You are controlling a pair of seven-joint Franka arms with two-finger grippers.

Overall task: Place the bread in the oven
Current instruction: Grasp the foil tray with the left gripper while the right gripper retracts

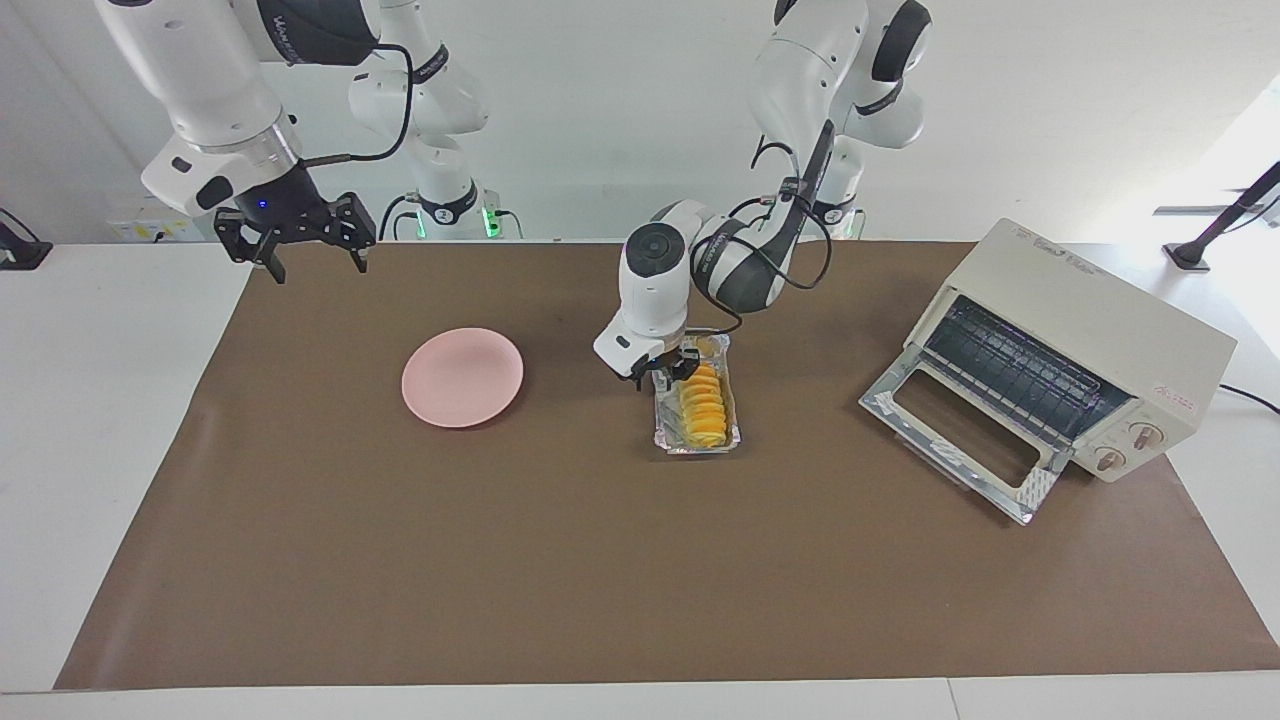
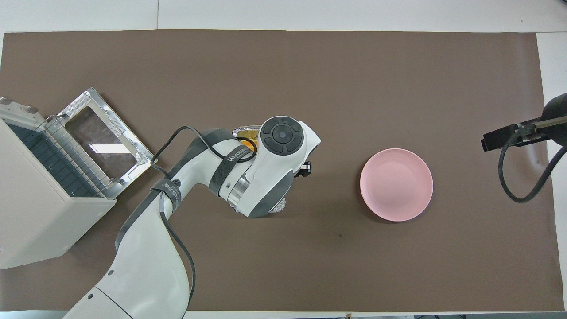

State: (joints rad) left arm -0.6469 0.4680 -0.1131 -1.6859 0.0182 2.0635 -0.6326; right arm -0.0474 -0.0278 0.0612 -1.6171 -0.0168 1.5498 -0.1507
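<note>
The bread (image 1: pixel 703 405) lies in a crinkled silver foil tray (image 1: pixel 736 405) in the middle of the brown mat. My left gripper (image 1: pixel 677 372) is down at the end of the bread nearer to the robots, at the tray's level. In the overhead view the left arm's hand covers the tray, and only a sliver of the bread (image 2: pixel 248 134) shows. The cream-white oven (image 1: pixel 1100 330) stands at the left arm's end of the table with its glass door (image 1: pixel 965 430) dropped open and its wire rack bare; it also shows in the overhead view (image 2: pixel 35 208). My right gripper (image 1: pixel 300 250) waits raised and open.
A round pink plate (image 1: pixel 462 377) lies beside the tray toward the right arm's end of the table; it also shows in the overhead view (image 2: pixel 396 184). The brown mat (image 1: pixel 600 580) covers the table. The oven's power cord trails off at the left arm's end.
</note>
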